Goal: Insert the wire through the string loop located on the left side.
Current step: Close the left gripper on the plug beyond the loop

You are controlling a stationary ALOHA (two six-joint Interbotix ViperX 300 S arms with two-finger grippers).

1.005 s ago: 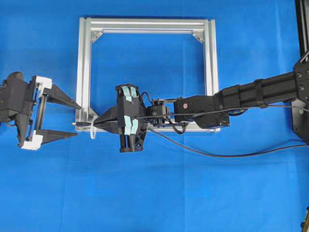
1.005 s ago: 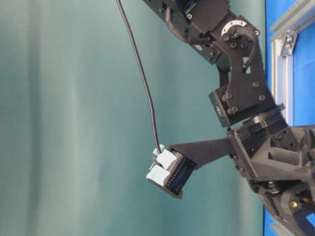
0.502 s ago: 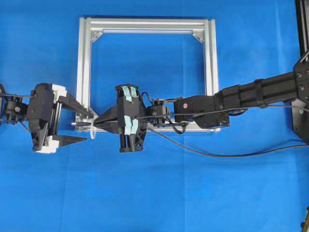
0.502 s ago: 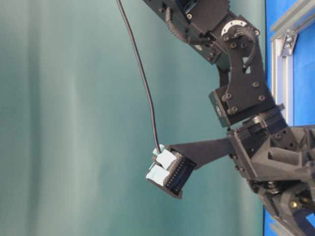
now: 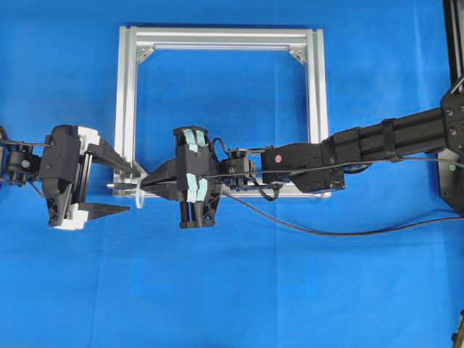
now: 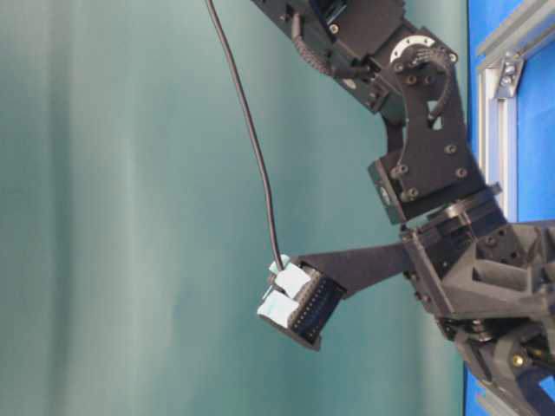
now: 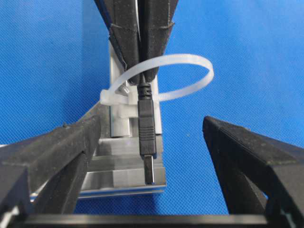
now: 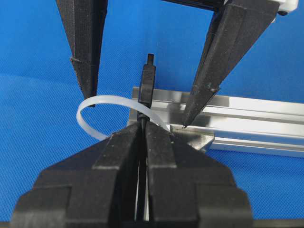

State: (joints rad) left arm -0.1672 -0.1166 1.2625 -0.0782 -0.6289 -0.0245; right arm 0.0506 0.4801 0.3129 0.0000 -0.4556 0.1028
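Observation:
My right gripper (image 8: 142, 127) is shut on the black wire just behind its plug (image 8: 148, 85). The plug pokes out past the whitish string loop (image 8: 95, 107), whose band lies round the wire at my fingertips. In the left wrist view the plug (image 7: 146, 137) points toward the camera with the loop (image 7: 190, 71) arching behind it. My left gripper (image 7: 152, 126) stands open, one finger (image 7: 66, 152) on each side of the plug and neither touching it. From overhead, the left gripper (image 5: 131, 191) faces the right gripper (image 5: 146, 185) at the frame's lower left corner.
The silver aluminium frame (image 5: 129, 109) lies on the blue mat with its open middle behind both grippers. The wire's slack (image 5: 326, 233) trails right across the mat. The right arm (image 5: 362, 145) reaches over the frame's lower bar.
The left gripper moved right from the mat's left edge until its open fingers flanked the plug, then stopped. The right gripper and wire have held still.

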